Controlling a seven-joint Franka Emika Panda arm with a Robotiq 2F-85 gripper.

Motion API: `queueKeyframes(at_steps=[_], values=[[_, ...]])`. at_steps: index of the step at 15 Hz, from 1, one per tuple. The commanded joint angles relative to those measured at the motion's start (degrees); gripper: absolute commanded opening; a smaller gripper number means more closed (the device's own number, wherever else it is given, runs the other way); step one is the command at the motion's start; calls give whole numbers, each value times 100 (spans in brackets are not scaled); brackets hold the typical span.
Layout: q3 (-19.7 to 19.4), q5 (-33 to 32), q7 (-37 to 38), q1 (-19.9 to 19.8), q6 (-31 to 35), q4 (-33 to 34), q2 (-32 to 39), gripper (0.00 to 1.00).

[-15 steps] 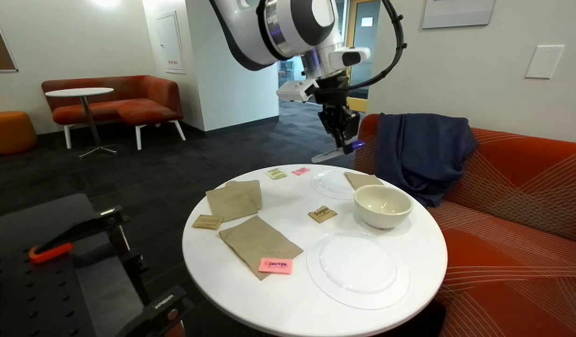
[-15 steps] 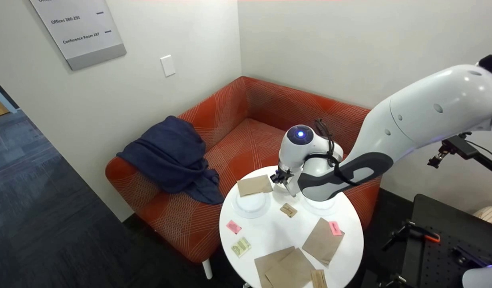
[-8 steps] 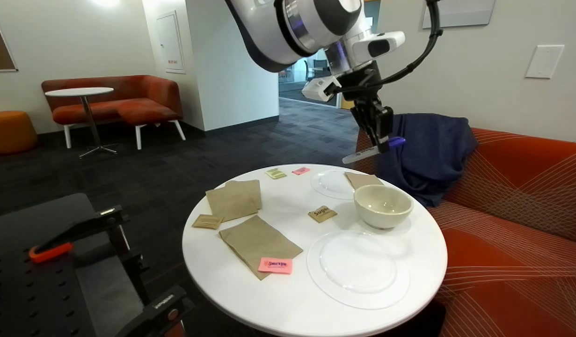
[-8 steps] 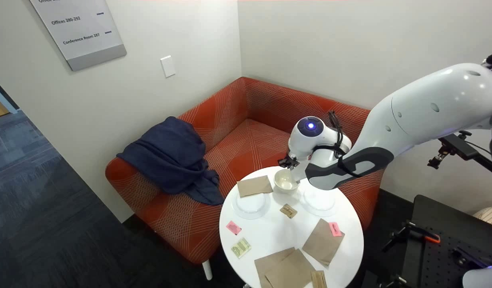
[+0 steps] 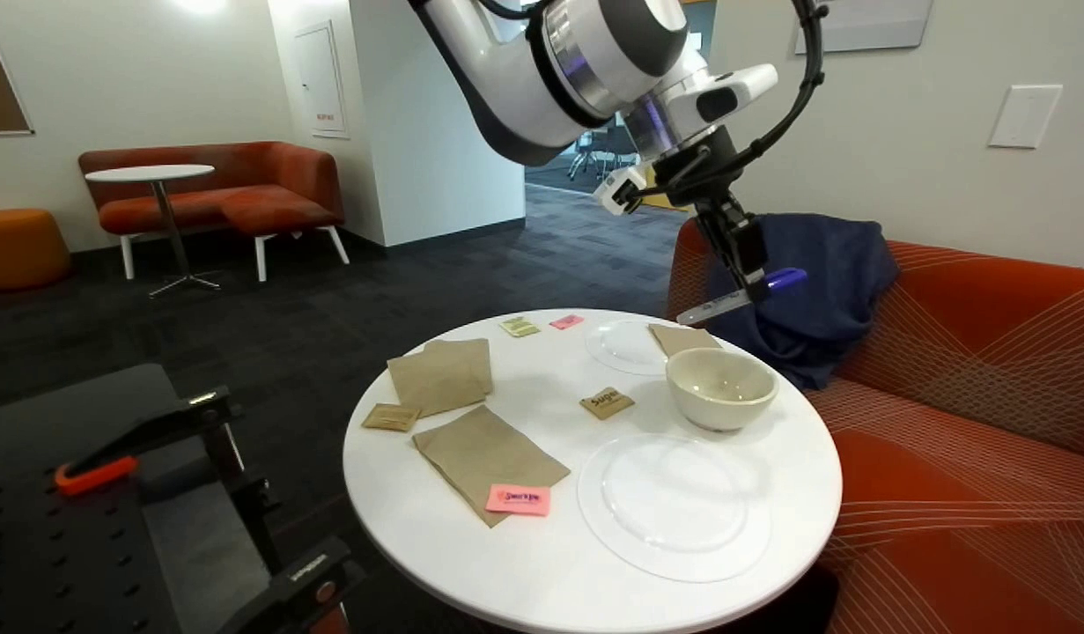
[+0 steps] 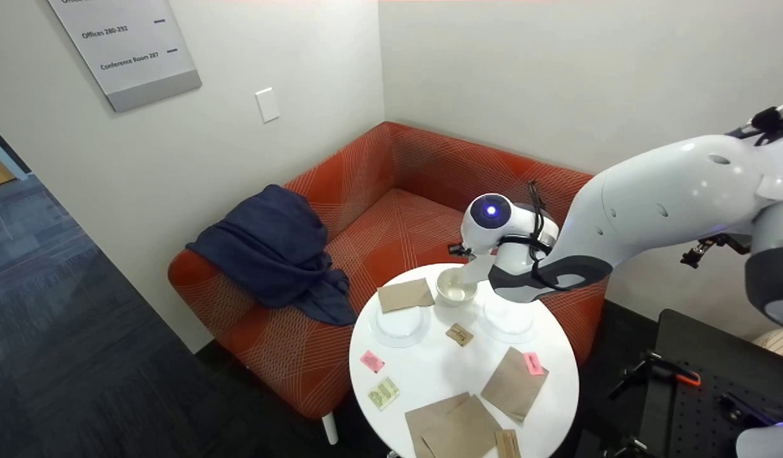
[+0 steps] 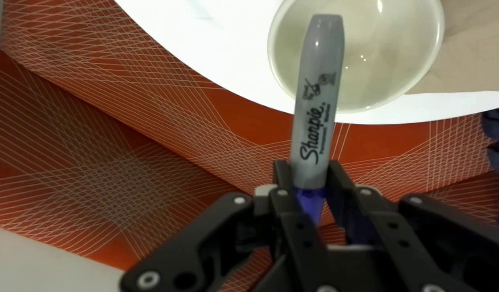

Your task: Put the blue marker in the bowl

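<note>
The blue marker (image 7: 317,101) hangs higher than the bowl (image 5: 722,401), the pincer (image 7: 309,174) clamped on it where grey meets blue, presumably so the grey end, across the bowl's opening in the wrist view, can drop in first. It reads "Sharpie". On the table (image 5: 506,572), a tan packet (image 5: 607,402) near the bowl says "Sugar"; a pink packet (image 5: 518,499), farther from the bowl, seemingly "Sweet'N Low".

Tilted grey-and-blue marker (image 7: 317,105) aloft near the upright cream bowl (image 5: 720,393).

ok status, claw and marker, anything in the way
Claw shut on blue Sharpie marker. Marker aloft, not yet in cream bowl. No obstacle seen between.
</note>
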Motion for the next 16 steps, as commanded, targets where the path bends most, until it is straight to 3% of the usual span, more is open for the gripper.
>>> queueKeyframes(at_steps=[1,7,16], values=[[-307,61,530,253,264,203,572,6],[-566,386,887,447,646,386,1202,6],[-641,1117,782,552,967,787,1920,6]])
